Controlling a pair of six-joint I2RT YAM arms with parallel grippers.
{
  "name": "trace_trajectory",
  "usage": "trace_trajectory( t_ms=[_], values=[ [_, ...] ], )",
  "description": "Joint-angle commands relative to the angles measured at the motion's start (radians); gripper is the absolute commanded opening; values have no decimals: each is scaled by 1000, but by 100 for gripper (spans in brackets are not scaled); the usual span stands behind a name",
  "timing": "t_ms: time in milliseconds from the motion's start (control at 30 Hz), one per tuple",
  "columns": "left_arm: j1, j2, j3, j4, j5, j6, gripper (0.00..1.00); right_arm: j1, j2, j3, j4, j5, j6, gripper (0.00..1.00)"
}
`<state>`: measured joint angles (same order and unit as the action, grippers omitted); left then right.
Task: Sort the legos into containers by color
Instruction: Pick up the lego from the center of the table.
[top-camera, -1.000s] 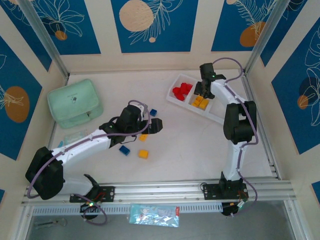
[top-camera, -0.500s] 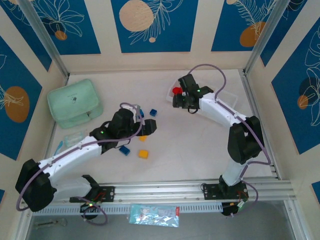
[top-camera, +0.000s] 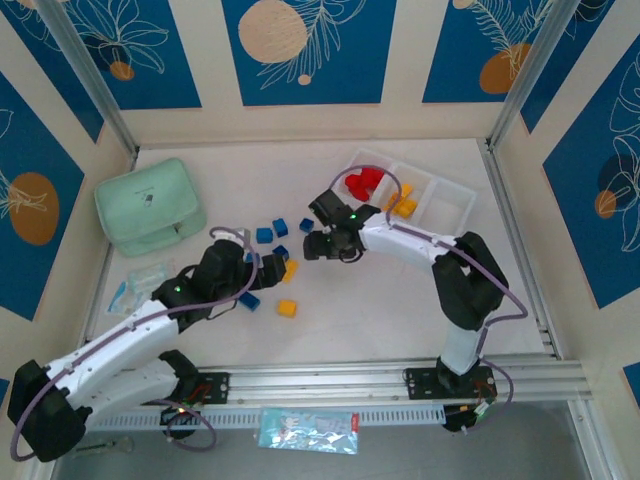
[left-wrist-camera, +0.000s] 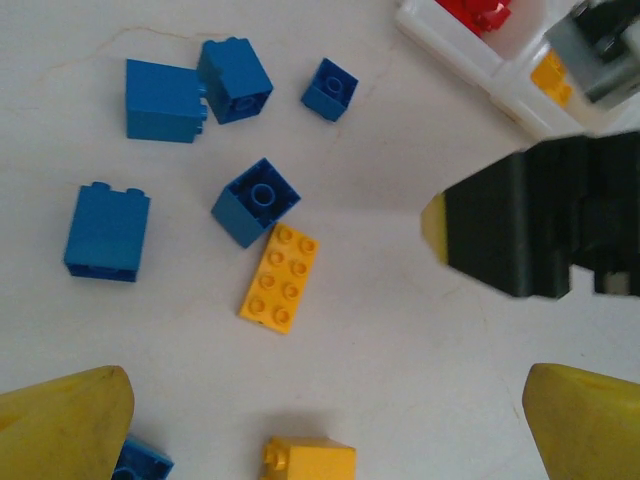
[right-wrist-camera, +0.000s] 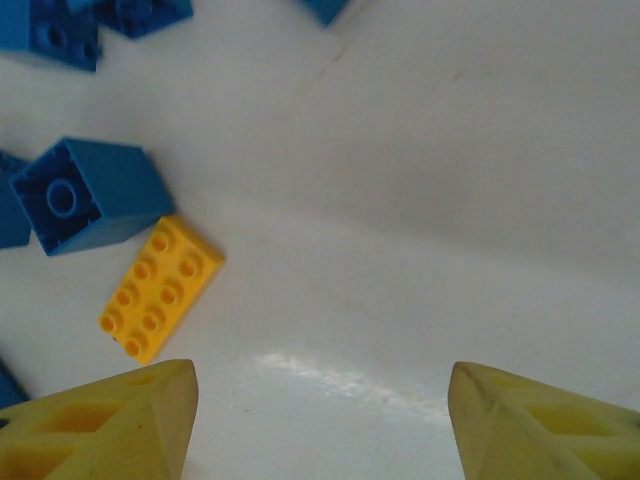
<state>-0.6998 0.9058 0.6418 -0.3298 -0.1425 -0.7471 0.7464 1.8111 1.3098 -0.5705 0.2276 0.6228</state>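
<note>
My right gripper (right-wrist-camera: 325, 425) hangs with its jaws well apart and nothing between them, just bare tabletop (right-wrist-camera: 450, 200) under the gap. The flat yellow plate (right-wrist-camera: 160, 288) lies just beside the fingertip on the left of the wrist view, not yet between the pads. A blue cube (right-wrist-camera: 88, 195) sits touching the plate's far end. From the top camera the right gripper (top-camera: 318, 243) is near the middle of the tabletop. It faces my left gripper (top-camera: 262, 262), which also stands wide and holds nothing, over the same scatter of legos.

I read this as the reach for the next yellow piece. The next move calls for sliding sideways until the plate is centred in the gap. Then I'd turn the wrist so the pads close across its narrow width, and lower. The blue cube leaves little room at that end, so I'd take the plate nearer its free end.

The tray (top-camera: 447, 204) sits toward the far right corner of the tabletop. Red bricks (top-camera: 362, 181) fill its left compartment, yellow-orange bricks (top-camera: 403, 205) the middle one, and the right one shows white floor. Between plate and tray the tabletop is open, so the carry looks easy. The tight spot is here — two grippers near each other, with loose blue bricks (top-camera: 264, 235) just beyond and another yellow brick (top-camera: 287, 308) toward the near edge. The mint green case (top-camera: 150, 205) lies well apart by the left edge.
</note>
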Motion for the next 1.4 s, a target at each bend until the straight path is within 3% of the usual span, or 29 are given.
trace_trajectory(
  t_ms=[0,600,967,1167,1367],
  values=[
    [15,-35,-20,-54,-44,-22,99,46,57,56,10,-26,49,68],
    [31,-145,-33,-169,-95,-35,99,175,303,283,-77,88,109,77],
    [33,-158,-47,-162,-95,-40,99,194,304,255,-152,172,119,79],
    [35,-154,-47,-148,-84,-38,99,171,246,194,-145,170,120,69],
    [35,-152,-41,-144,-80,-37,99,173,268,226,-147,145,106,53]
  ],
)
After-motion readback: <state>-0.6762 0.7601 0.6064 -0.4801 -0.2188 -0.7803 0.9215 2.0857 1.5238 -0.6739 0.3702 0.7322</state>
